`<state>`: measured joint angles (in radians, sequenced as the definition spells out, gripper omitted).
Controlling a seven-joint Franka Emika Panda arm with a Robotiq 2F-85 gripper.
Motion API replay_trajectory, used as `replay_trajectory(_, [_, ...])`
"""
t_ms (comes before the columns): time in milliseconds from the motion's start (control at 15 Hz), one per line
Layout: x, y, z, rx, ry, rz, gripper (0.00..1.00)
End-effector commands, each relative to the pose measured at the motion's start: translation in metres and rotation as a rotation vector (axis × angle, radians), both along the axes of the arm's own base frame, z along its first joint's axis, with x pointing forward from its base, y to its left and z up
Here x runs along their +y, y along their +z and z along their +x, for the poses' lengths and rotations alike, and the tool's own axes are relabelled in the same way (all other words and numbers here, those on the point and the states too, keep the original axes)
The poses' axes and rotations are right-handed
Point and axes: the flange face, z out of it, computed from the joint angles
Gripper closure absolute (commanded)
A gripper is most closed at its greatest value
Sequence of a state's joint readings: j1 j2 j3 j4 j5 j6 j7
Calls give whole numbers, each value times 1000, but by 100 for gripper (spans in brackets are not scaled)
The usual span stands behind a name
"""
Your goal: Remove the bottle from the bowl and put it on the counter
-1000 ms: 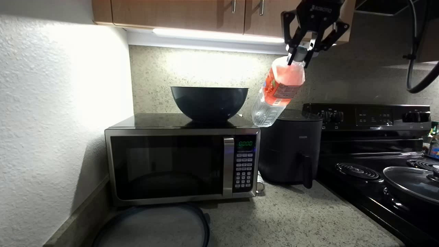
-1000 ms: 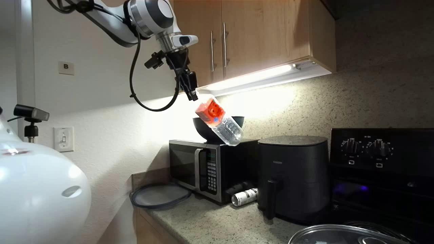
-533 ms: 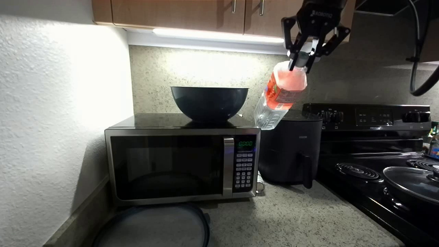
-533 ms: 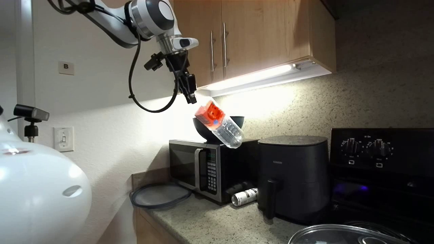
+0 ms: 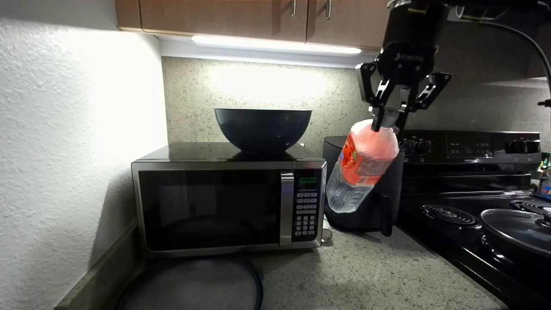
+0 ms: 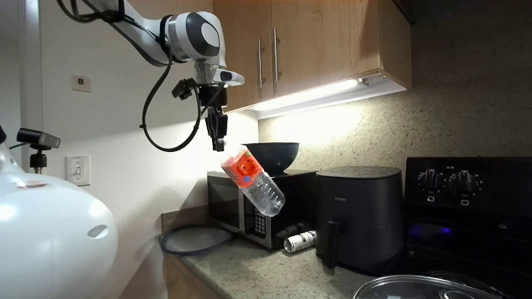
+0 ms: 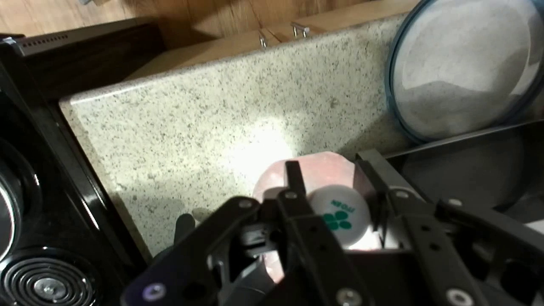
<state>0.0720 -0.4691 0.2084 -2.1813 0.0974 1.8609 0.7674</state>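
Our jaws clasp the tilted bottle (image 5: pixel 364 165) by its top, above the counter (image 5: pixel 344 275); we see the bowl (image 5: pixel 263 130) on the microwave (image 5: pixel 211 206).

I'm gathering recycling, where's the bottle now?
In an exterior view, the bottle hangs tilted from the fingers, above the counter, right of the microwave, in front of the fryer.

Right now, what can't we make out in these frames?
Inside of the bowl: hidden by its own side in both exterior views.
Top of the bottle: in an exterior view, washed out by glare and partly covered by the end effector.
Fine print on the label: in an exterior view, too small to read.
Dark item beside the can: in an exterior view, too dim to identify.
Glass lid: cut off by the picture's edge in both exterior views.
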Motion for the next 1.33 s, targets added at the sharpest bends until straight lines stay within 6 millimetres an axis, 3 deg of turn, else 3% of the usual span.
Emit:
replay_trajectory(0, [-2,-7,-8,53,23,46,87])
replay_trajectory(67, [-4,-6,-5,47,14,47,87])
replay_trajectory(133, [0,-6,-2,36,4,21,65])
replay_trajectory(267, [-2,-6,-2,36,1,22,66])
replay_trajectory(333, [-1,-6,-1,39,3,30,87])
replay_trajectory(1067, [22,-41,-7,236,85,267,87])
replay_trajectory(1200, [19,-42,-5,151,32,172,87])
replay_trajectory(1267, [21,-41,-5,197,48,210,66])
